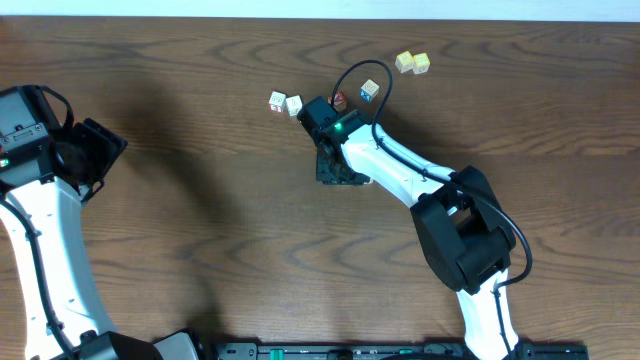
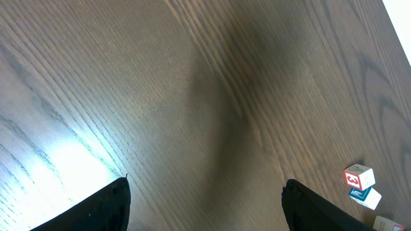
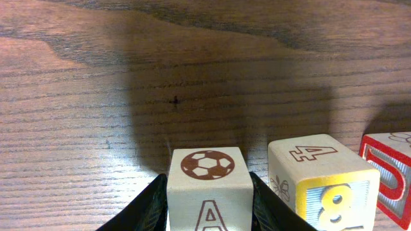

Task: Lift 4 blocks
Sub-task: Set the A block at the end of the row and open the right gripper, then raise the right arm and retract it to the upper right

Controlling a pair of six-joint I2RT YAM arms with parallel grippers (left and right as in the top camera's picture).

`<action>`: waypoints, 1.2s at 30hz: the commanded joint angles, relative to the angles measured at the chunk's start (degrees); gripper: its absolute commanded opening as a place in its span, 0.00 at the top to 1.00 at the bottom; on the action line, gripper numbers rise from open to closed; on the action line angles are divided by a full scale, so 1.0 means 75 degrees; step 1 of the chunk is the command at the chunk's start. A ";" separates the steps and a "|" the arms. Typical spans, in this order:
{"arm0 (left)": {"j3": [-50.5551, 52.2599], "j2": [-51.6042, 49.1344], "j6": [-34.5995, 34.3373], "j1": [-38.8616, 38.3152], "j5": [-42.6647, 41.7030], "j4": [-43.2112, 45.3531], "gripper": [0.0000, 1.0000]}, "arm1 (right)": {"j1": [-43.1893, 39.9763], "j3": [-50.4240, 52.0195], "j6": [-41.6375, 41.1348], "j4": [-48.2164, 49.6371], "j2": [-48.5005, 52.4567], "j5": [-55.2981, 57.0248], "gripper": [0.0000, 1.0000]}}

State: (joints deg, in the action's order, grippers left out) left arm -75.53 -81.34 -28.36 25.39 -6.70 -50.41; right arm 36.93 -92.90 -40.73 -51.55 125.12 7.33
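In the right wrist view a cream block (image 3: 209, 186) with a football picture and a letter A sits between my right gripper's (image 3: 209, 205) fingers, which press against both its sides. Close on its right stands a cream block (image 3: 314, 173) with a 4 on top and a yellow 8 face. From overhead, my right gripper (image 1: 318, 115) hides the A block, and two cream blocks (image 1: 278, 101) (image 1: 294, 104) lie just to its left. Two more pale yellow blocks (image 1: 404, 61) (image 1: 421, 64) lie at the back right. My left gripper (image 2: 205, 192) is open over bare wood, far left.
A red-faced cube (image 1: 339, 99) and a blue-faced cube (image 1: 370, 90) lie just behind the right gripper. A different, red-edged cube (image 3: 388, 173) shows at the right edge of the right wrist view. The left wrist view catches a white cube with a red 3 (image 2: 358, 176) beside a blue one (image 2: 367, 197).
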 commanded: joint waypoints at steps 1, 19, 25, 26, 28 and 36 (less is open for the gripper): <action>-0.0047 -0.0064 -0.0003 0.0026 0.0041 -0.0015 0.24 | -0.0032 0.0020 0.0160 0.0009 0.0076 0.0108 0.63; -0.0047 -0.0064 -0.0003 0.0026 0.0041 -0.0015 0.24 | -0.0058 -0.0702 0.0758 -0.0385 -0.0012 0.0105 0.53; -0.0047 -0.0064 -0.0003 0.0026 0.0044 -0.0015 0.24 | -0.0157 -0.1279 0.1008 -0.0708 -0.0012 0.0105 0.52; -0.0047 -0.0064 -0.0003 0.0026 0.0044 -0.0015 0.24 | -0.0201 -0.1431 0.1075 -0.0831 -0.0012 0.0111 0.50; -0.0047 -0.0064 -0.0003 0.0026 0.0041 -0.0015 0.24 | -0.0338 -0.1839 0.1102 -0.1198 -0.0015 0.0172 0.49; -0.0047 -0.0064 -0.0003 0.0026 0.0044 -0.0015 0.24 | -0.1507 -0.3891 0.1303 -0.3080 -0.0015 0.0239 0.37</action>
State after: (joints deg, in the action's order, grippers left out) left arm -75.53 -81.34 -28.36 25.39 -6.68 -50.43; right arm 29.61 -117.32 -33.06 -71.96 125.19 7.64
